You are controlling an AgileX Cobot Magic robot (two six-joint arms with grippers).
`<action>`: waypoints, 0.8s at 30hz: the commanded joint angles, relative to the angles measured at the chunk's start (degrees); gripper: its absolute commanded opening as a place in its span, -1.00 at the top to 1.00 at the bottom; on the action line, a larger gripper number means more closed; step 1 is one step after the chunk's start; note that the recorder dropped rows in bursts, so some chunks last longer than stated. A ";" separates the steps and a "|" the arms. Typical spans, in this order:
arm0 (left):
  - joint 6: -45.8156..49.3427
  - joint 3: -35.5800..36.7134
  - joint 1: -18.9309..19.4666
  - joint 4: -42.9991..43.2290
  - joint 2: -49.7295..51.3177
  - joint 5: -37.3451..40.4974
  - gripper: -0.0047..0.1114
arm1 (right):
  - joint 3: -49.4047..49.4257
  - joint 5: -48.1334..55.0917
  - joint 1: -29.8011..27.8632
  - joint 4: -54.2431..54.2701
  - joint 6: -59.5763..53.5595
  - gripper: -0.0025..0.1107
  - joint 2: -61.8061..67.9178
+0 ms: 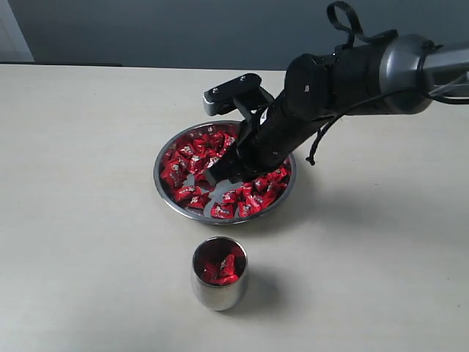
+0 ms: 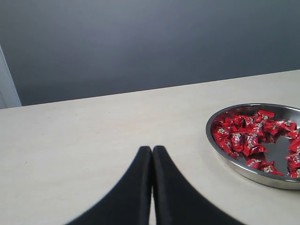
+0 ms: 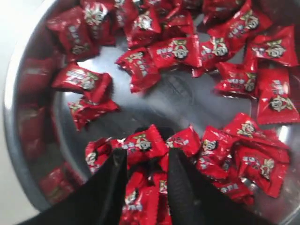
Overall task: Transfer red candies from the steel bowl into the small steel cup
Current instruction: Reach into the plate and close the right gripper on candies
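The steel bowl [image 1: 157, 174] holds many red candies [image 1: 192, 154] around a bare patch at its middle. My right gripper [image 1: 220, 176] reaches down over the middle of the bowl. In the right wrist view this gripper [image 3: 147, 152] is open, its fingers above the pile with a red candy [image 3: 143, 142] lying below the gap at the tips. The small steel cup [image 1: 218, 293] stands upright in front of the bowl, with a few red candies [image 1: 221, 268] inside. My left gripper [image 2: 152, 149] is shut and empty over bare table, left of the bowl [image 2: 234, 166].
The right arm [image 1: 352, 73] stretches in from the upper right above the bowl's far side, with a looped cable [image 1: 344, 18] on it. A grey wall runs behind the pale table [image 1: 88, 220].
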 commanded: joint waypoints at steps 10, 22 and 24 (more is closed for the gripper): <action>0.04 0.26 0.03 0.02 -0.28 -0.45 0.89 | -1.57 6.77 -2.10 -3.93 0.07 0.42 4.36; 0.04 0.26 0.03 0.02 -0.28 -0.45 0.89 | -1.57 6.90 -2.10 -3.80 0.07 0.42 4.35; 0.04 0.26 0.03 0.02 -0.28 -0.45 0.89 | -1.57 6.90 -2.10 -3.80 0.07 0.42 4.35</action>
